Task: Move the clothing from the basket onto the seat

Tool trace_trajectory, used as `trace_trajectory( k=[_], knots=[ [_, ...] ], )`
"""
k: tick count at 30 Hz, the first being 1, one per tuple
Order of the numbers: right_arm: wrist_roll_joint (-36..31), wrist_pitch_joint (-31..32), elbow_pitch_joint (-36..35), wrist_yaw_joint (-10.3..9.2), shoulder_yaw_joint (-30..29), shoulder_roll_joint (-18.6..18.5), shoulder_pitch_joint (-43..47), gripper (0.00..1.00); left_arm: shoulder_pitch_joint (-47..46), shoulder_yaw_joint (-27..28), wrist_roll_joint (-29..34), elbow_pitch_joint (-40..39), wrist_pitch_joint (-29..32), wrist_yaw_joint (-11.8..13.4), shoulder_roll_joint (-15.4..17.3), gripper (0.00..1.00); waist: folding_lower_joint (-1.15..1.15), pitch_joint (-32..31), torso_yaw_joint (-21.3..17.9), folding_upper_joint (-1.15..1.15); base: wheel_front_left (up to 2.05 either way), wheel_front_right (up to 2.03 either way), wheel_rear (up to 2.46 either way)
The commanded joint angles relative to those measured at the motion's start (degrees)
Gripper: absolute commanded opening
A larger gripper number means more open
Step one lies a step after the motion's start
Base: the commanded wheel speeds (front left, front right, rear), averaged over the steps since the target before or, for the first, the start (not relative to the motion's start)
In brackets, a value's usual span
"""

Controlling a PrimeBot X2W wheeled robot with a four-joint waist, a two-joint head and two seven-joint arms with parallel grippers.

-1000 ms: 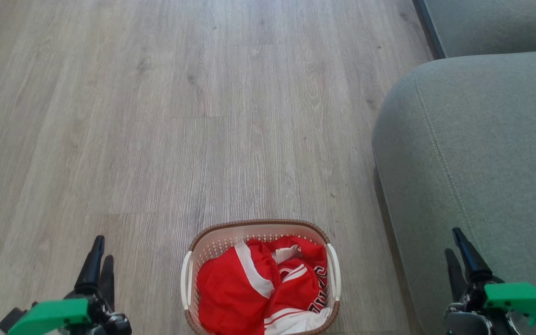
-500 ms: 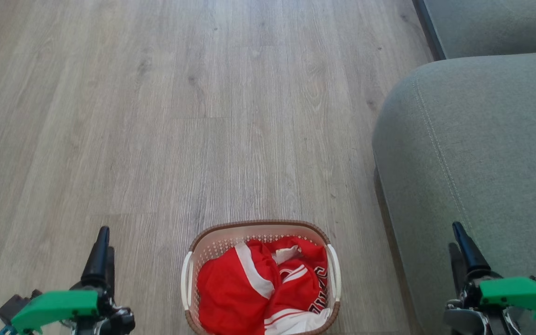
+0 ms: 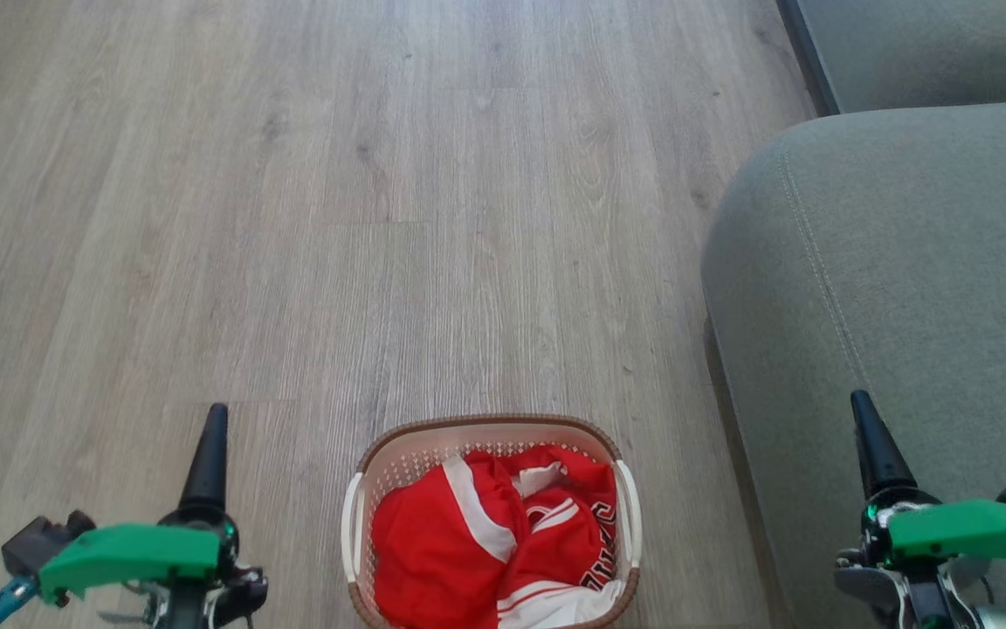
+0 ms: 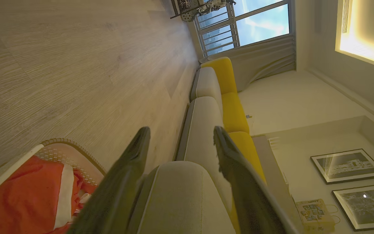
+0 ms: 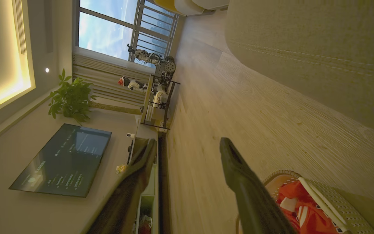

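The white basket [image 3: 485,423] with a brown rim stands on the wood floor at the bottom centre of the head view, and the red clothing [image 3: 433,542] with white stripes lies crumpled inside it. To its right rises the grey-green seat [image 3: 887,262]. Left of the basket, my left gripper [image 3: 216,418] hovers open and holds nothing. In front of the seat, right of the basket, my right gripper [image 3: 861,404] is also open and holds nothing. The left wrist view shows open jaws on my left gripper [image 4: 180,131], with the basket [image 4: 60,142], clothing [image 4: 28,188] and seat [image 4: 180,195] beyond. In the right wrist view, past my right gripper [image 5: 188,143], are the basket [image 5: 333,195] and clothing [image 5: 304,211].
Bare wood floor [image 3: 381,218] stretches ahead of the basket. A second sofa cushion [image 3: 931,44] sits at the top right. Yellow back cushions [image 4: 232,107] line the sofa. Across the room are a TV [image 5: 63,159], a plant [image 5: 71,99] and a shelf unit [image 5: 157,104].
Both grippers have risen in the head view, their fingertips reaching farther forward. Their fingers now line up one behind the other. Basket and clothing have not moved.
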Motion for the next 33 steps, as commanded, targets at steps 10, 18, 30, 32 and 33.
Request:
trace_trajectory(
  k=[10,18,30,32,33],
  knots=[
    [-9.32,-2.23,-4.86,0.00,2.16,-0.43,-1.26,1.00,-1.23,-1.18,10.65,-4.22,-2.13,1.30,0.66,1.00,0.00,-0.13,0.10,0.00,0.00,0.00,0.00],
    [-15.81,-3.58,-5.50,0.00,3.29,-0.48,-0.85,1.00,-0.60,-1.95,18.74,-5.34,-3.47,2.26,0.70,1.00,0.00,-0.16,0.18,0.00,0.00,0.00,0.00],
    [-25.91,-5.78,-5.45,-0.01,5.09,-0.57,-0.40,1.00,1.08,-2.89,30.83,-7.04,-5.65,3.55,0.82,1.00,0.00,-0.25,0.40,0.00,0.00,0.00,0.00],
    [-27.42,-6.12,-5.49,-0.01,5.31,-0.58,-0.35,1.00,1.35,-3.06,32.50,-7.21,-5.98,3.78,0.87,1.00,0.00,-0.28,0.43,0.00,0.00,0.00,0.00],
    [-28.17,-6.29,-5.49,-0.01,5.43,-0.59,-0.30,1.00,1.48,-3.16,33.31,-7.29,-6.15,3.90,0.90,1.00,0.00,-0.30,0.45,0.00,0.00,0.00,0.00]
  ],
)
